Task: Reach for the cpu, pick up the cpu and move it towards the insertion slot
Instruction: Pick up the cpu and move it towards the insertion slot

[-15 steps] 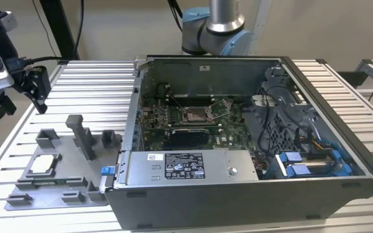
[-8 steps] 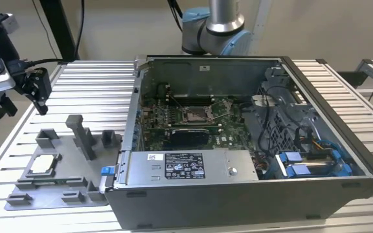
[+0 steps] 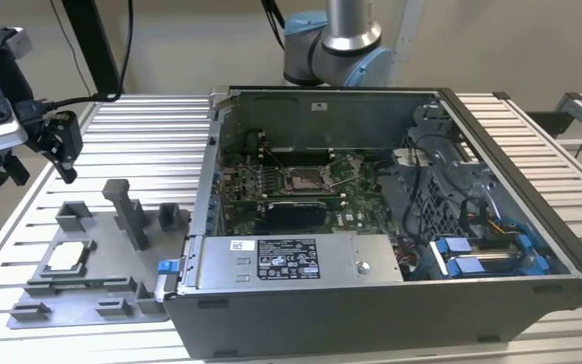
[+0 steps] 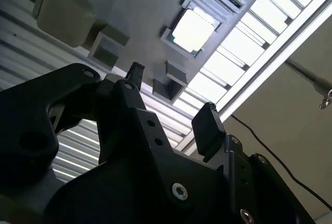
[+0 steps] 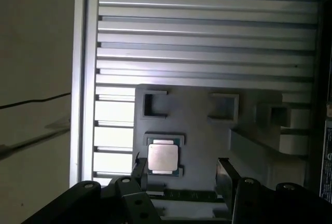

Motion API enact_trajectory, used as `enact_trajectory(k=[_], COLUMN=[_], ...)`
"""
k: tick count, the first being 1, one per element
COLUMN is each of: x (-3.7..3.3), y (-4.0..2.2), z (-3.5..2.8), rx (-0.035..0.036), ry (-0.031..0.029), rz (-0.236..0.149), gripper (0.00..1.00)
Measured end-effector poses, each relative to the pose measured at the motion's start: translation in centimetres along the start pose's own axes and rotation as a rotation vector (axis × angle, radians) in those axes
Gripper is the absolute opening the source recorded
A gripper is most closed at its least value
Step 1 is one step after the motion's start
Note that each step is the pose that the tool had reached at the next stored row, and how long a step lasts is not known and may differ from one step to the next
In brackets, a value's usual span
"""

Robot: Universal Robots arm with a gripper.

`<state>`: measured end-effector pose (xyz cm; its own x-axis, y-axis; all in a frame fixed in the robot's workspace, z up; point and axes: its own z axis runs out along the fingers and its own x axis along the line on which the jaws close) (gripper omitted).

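The cpu [image 5: 163, 157] lies flat in its little nest on the grey tray [image 5: 197, 130]. Your claw [image 5: 181, 166] hangs above it, spread wide and holding nothing. The chip looks light, thin and easy to hurt, so pinch its two side edges softly.

Place: a robotics lab or test workshop.
Bench: a slotted aluminium-profile table [image 3: 149, 121].
Machine: a grey-and-blue robot arm [image 3: 336, 42] at the table's far edge.
Workpiece: an open computer case [image 3: 372, 311], its green motherboard [image 3: 240, 189] exposed.
Fixture: a grey tray [image 3: 73, 307] of plastic blocks.
Surroundings: plain wall, loose black cable [image 3: 73, 99].
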<state>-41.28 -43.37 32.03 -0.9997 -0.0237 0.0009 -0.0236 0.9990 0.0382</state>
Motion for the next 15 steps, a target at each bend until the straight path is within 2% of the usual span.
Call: enact_trajectory(k=[15], x=[0.0], y=[-0.05], z=[1.19], rx=[0.0], ry=[0.0001], rz=[0.0], gripper=[1.0])
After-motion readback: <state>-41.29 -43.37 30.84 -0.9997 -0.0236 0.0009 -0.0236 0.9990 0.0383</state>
